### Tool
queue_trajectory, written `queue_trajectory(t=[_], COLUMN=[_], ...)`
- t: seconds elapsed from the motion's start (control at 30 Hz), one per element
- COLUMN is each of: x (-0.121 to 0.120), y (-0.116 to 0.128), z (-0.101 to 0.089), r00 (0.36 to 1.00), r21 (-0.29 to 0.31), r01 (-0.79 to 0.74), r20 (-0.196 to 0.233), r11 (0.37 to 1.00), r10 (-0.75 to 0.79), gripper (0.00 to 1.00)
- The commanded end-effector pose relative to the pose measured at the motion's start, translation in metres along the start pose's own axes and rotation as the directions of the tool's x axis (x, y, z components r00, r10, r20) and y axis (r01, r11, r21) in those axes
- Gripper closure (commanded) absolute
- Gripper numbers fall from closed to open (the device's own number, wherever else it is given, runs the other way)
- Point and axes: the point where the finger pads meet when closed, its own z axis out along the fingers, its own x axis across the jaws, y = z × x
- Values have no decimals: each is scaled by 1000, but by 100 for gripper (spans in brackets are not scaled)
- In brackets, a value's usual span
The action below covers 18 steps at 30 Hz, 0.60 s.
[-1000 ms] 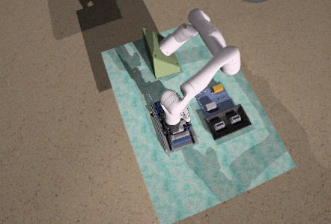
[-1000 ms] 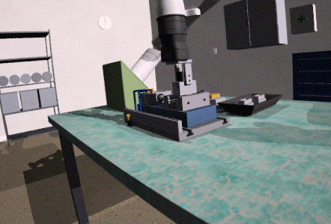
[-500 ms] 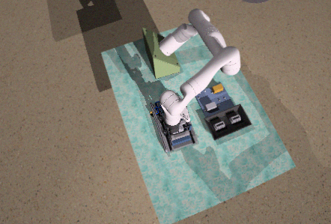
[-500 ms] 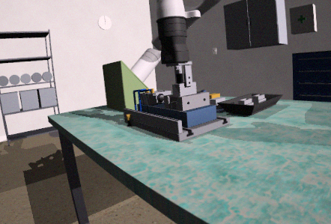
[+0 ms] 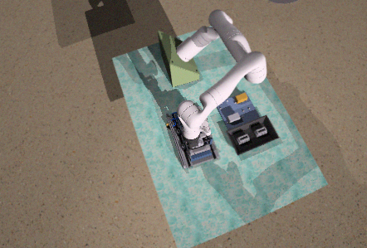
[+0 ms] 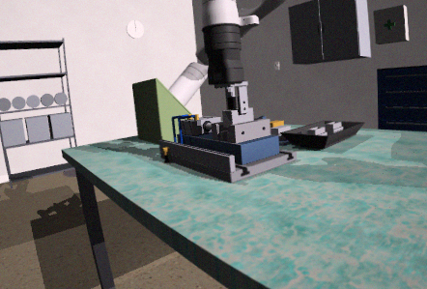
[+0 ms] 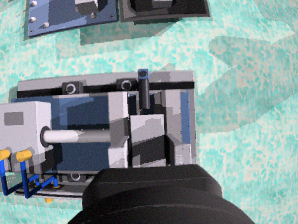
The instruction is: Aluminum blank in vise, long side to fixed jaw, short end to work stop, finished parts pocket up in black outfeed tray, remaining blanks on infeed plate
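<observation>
My gripper (image 6: 238, 104) (image 5: 193, 145) stands straight down over the open vise and is shut on a gray aluminum blank (image 7: 148, 136). The blank sits low between the jaws, close to the fixed jaw (image 7: 184, 125) and just below the dark work stop rod (image 7: 141, 86). I cannot tell whether it rests on the low bars. The moving jaw with hoses (image 7: 24, 129) stands well away on the other side. The infeed plate (image 5: 237, 110) carries a yellow brass blank (image 5: 242, 98) and a gray blank (image 5: 233, 117). The black outfeed tray (image 5: 252, 135) holds two finished parts (image 5: 242, 138), pockets up.
A green wedge block (image 5: 178, 61) stands behind the vise near the arm's base. The tray and infeed plate lie side by side to the right of the vise. A shelf rack (image 6: 34, 108) stands off the table at the far left.
</observation>
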Motion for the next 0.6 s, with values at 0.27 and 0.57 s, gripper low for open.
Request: queue_trajectory(t=[0.27,0.57], x=[0,0], y=[0,0], z=[4,5], r00=[1000,1000], r21=[0,0], r01=[11,11], r20=[-3,-3], r11=[1000,1000], r10=[-11,-11], gripper=[100,100])
